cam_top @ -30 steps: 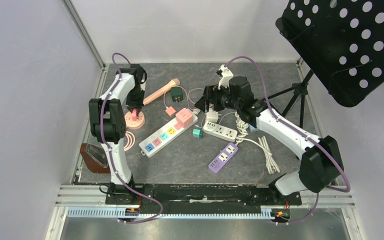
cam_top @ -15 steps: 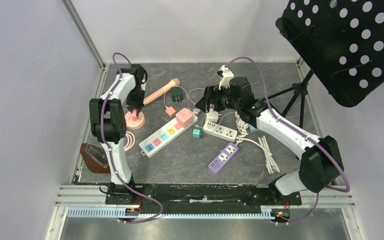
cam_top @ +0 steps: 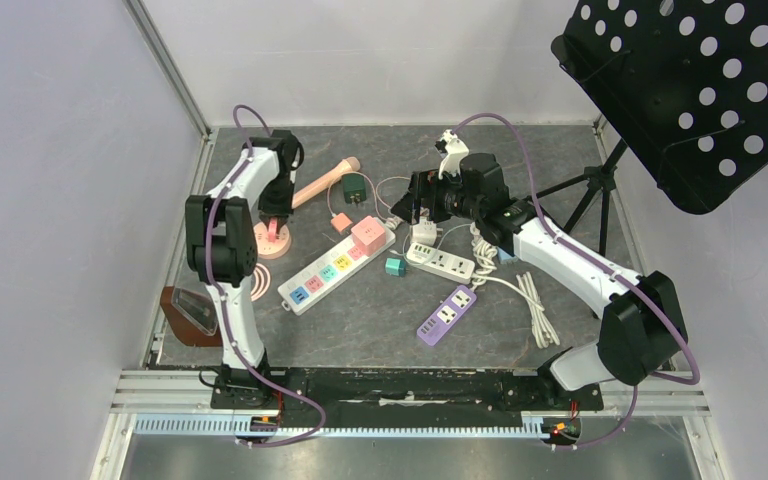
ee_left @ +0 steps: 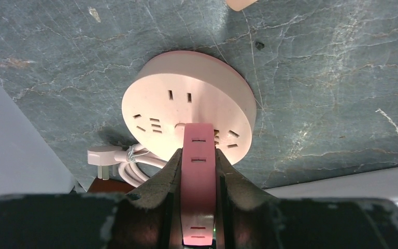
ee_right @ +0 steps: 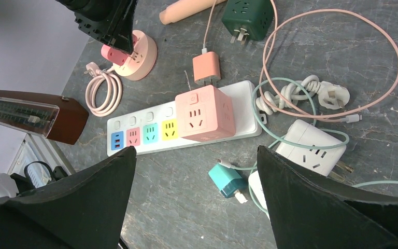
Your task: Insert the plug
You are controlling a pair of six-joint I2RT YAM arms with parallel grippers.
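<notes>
Plug point(ee_left: 199, 181) looks stiff, light plastic; left hand point(ee_left: 198, 153) grips its flat sides over the socket point(ee_left: 186, 104); right hand point(cam_top: 407, 207) gapes empty.

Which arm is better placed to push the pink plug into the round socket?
Left. The left gripper is shut on the pink plug, which already sits at the face of the round pink socket. The right gripper hangs open and empty across the table, above the white power strip.
</notes>
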